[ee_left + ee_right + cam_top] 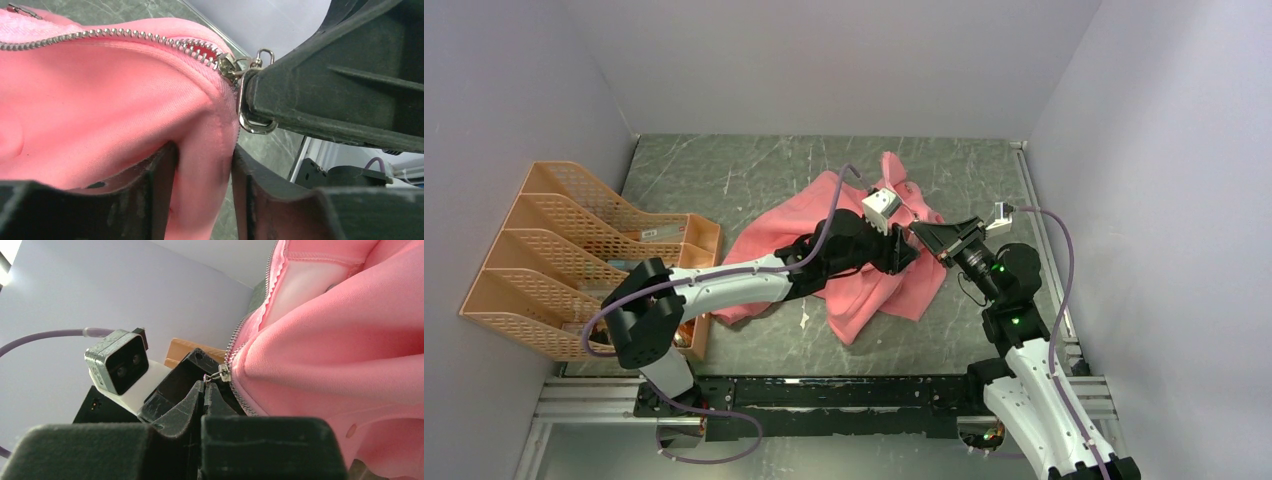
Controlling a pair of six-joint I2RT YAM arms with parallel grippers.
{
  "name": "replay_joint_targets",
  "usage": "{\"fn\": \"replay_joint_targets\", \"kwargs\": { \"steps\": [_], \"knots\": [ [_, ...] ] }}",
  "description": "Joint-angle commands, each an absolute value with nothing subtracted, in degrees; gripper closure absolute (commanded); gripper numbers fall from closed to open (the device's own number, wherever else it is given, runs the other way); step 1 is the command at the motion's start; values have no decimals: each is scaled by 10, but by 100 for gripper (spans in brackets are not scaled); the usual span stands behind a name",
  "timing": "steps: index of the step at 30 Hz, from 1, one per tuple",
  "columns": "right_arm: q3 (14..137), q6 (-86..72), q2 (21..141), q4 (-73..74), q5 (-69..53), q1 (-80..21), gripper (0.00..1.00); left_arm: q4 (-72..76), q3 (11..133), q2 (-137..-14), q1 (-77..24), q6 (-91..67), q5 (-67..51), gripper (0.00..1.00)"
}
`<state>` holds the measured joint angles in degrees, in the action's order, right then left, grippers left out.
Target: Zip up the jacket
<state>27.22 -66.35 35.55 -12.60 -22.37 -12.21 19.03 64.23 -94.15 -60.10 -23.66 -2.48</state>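
jacket [784,215] bunched on worktop [724,170] | left tool [202,172] closing on fabric just below slider [227,64] | right tool [205,390] pinched together on pull [213,375] at slider | advice: draw slider away from left tool's hold, fabric taut, in line with teeth [100,36]

jacket [776,232] on table [724,172] centre, file rack [552,250] left
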Motion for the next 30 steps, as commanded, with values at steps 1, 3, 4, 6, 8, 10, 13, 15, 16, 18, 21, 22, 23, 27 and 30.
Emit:
{"fn": "replay_joint_targets", "kwargs": {
  "steps": [1,3,4,6,8,10,13,15,16,18,21,22,23,27,30],
  "knots": [
    [279,-686,348,-172,-250,-119,100,253,637,-946,-605,-237,-26,62],
    [280,-685,347,-166,-250,-119,100,249,639,-945,-605,-236,-23,88],
    [281,-684,345,-162,-249,-119,100,242,640,-944,-605,-235,-20,92],
    [284,-680,342,-150,-247,-119,100,227,635,-932,-605,-229,-21,92],
    [290,-675,340,-127,-236,-119,100,213,620,-905,-605,-225,-32,92],
    [294,-671,344,-116,-228,-119,100,179,611,-882,-605,-225,-43,92],
    [298,-675,352,-116,-219,-119,100,118,599,-851,-605,-222,-64,92],
    [304,-672,363,-122,-224,-119,93,65,590,-835,-605,-224,-69,92],
    [309,-668,370,-120,-229,-119,88,40,587,-829,-605,-222,-72,92],
    [322,-652,382,-106,-236,-119,77,-16,581,-819,-605,-225,-71,92],
    [332,-616,394,-72,-252,-120,65,-102,575,-809,-605,-227,-54,92],
    [333,-600,397,-58,-257,-119,63,-122,569,-803,-605,-228,-43,92],
    [334,-583,401,-43,-263,-119,61,-139,561,-796,-605,-229,-30,92],
    [334,-498,417,22,-291,-120,57,-192,531,-759,-605,-227,-2,92],
    [328,-433,423,30,-332,-119,56,-223,520,-744,-605,-217,41,92]
  ]
}}
